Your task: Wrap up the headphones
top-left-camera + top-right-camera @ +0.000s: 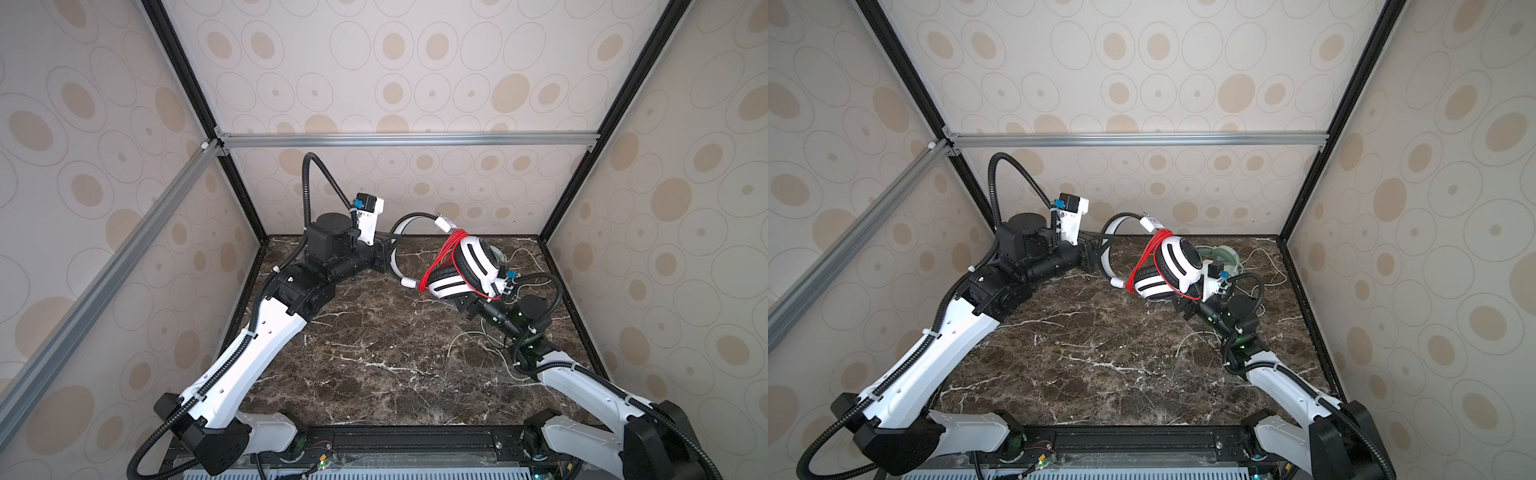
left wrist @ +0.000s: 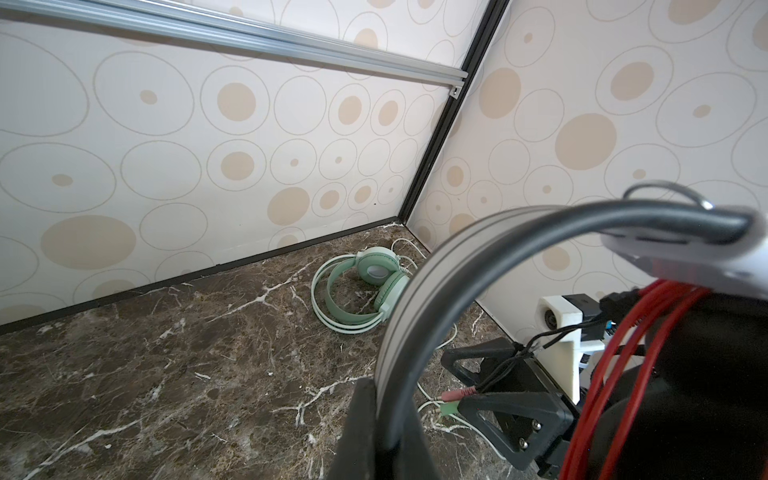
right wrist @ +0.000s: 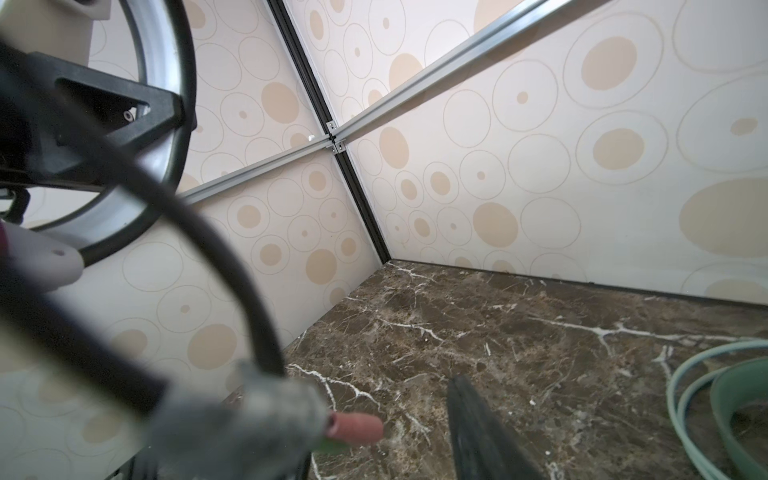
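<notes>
The left gripper [image 1: 390,251] is clenched on the band of the white headset [image 1: 478,259], which is held above the tabletop [image 1: 374,353] with red cord [image 1: 440,259] looped on it. Only the wrist views show the plugs [image 2: 453,400] at the right gripper [image 2: 459,382], whose grip I cannot tell, and only the left one shows the whole green headset [image 2: 361,286] at the far right corner. The top is dark marble, the walls [image 1: 415,62] dotted.
</notes>
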You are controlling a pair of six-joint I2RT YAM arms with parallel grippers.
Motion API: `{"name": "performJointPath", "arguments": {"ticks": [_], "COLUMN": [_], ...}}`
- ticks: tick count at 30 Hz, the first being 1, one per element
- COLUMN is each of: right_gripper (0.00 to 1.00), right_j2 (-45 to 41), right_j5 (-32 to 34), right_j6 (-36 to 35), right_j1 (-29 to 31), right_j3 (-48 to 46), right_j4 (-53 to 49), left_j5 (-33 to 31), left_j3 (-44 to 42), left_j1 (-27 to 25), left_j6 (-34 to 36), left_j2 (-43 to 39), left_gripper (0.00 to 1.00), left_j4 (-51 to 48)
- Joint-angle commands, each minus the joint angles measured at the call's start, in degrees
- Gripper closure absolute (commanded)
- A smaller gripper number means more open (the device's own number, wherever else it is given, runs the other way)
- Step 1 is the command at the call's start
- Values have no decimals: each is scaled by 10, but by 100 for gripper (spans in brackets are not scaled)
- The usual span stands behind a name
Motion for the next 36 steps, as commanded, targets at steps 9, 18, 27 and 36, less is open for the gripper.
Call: {"name": "performJointPath", "arguments": {"ticks": [9, 18, 27, 36], "right_gripper": [54, 74, 94, 100], "right_j2": [11, 26, 9, -35], "right_j5": [-23, -28, -12, 58], "right_j6": [26, 30, 9, -52], "right_j1": [-1, 1, 1, 37], "right_j3": [13, 15, 10, -3], "right_j4": [55, 63, 42, -62], "left_j5": [20, 22, 19, -67], "left_j3": [2, 1, -6, -55], "left_j1": [3, 4, 4, 8], "left_j6": [-35, -37, -40, -121], "left_j2": [-8, -8, -11, -24], "left_gripper": [100, 100, 100, 100], "left_j4": [63, 68, 78, 157]}}
